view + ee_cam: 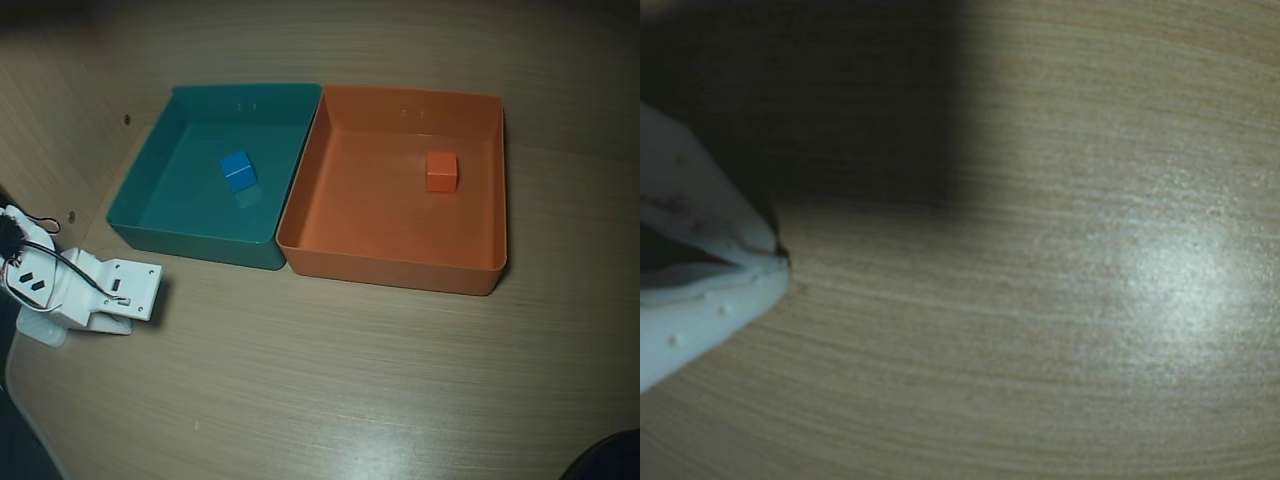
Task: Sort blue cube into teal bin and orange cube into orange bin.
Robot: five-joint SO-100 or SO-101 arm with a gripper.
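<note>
Now blue cube [237,169] in teal bin [150,160], orange cube [441,171] in orange bin [390,262]; claw [780,262] closed, empty.

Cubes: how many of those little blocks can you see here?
2. The blue cube sits inside the teal bin; the orange cube sits inside the orange bin. None shows in the wrist view.

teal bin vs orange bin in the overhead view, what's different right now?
Colour: the teal bin is teal-green, the orange bin is orange. Place: in the overhead view the teal bin sits on the left, nearer the arm's base; the orange bin sits on the right. Contents: the teal bin holds the blue cube, the orange bin holds the orange cube. Shared: both are shallow square trays with upright walls, about the same size, side by side, each holding one cube.
</note>
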